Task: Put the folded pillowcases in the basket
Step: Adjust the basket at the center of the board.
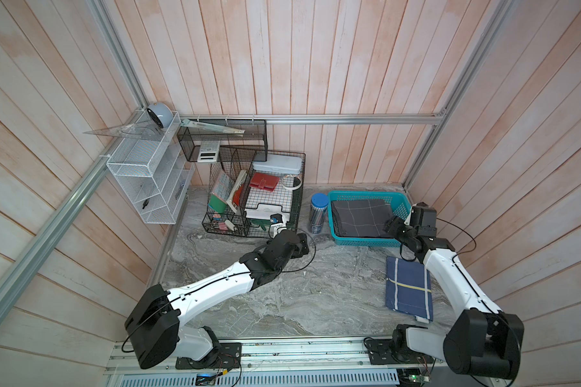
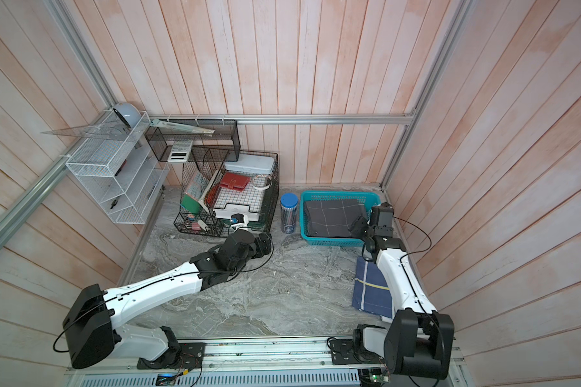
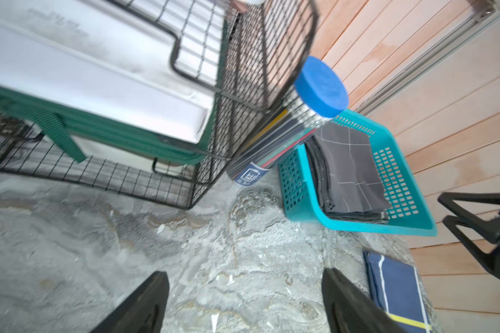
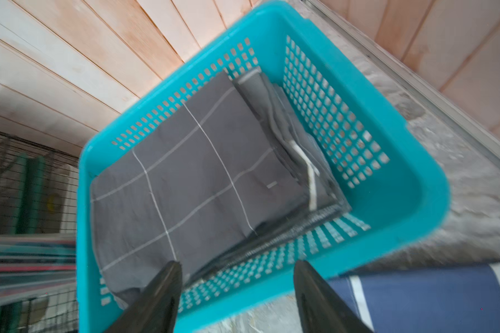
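The folded pillowcase (image 4: 185, 178) is lying flat inside the basket (image 4: 401, 201). The right gripper (image 4: 237, 265) is hovering over one basket wall, jaws apart and empty. The left gripper (image 3: 244, 274), likewise gaping, is hanging well apart from the basket. Pulling back low is risking a finger snagging the cloth's corner.

Teal is seen on the basket (image 1: 356, 242), w/ lattice holes. The pillowcase (image 1: 361, 216) is coloured dark grey, w/ thin white grid lines. The folded cloth (image 1: 408, 289) is coloured navy, w/ white stripes & 1 yellow line. The table (image 1: 315, 295) is marbled grey. The tube lid (image 1: 319, 199) is coloured blue.
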`<action>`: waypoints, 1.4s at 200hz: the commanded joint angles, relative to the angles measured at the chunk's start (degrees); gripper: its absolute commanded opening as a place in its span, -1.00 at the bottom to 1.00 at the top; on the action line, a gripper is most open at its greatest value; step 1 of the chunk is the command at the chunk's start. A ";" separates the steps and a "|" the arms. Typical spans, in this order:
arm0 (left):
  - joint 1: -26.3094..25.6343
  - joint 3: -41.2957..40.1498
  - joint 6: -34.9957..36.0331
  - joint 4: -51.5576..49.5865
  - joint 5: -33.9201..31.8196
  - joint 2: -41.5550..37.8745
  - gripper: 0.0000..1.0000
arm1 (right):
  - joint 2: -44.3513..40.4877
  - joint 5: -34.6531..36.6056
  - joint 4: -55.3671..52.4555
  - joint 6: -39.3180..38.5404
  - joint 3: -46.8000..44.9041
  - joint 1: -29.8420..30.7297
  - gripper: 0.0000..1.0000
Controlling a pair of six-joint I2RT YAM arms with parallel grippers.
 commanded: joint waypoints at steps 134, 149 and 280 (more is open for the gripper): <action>0.41 -16.38 -4.66 -0.24 -4.37 -14.69 0.88 | 16.15 -5.34 -0.54 3.75 -9.53 -2.36 0.55; 0.42 -16.32 -4.57 -0.88 -4.76 -15.18 0.89 | 15.29 -5.94 0.38 3.74 -10.71 -2.04 0.54; 0.48 -15.72 -5.17 -0.59 -4.77 -13.35 0.89 | -5.46 8.31 0.73 10.47 -19.98 -0.86 0.41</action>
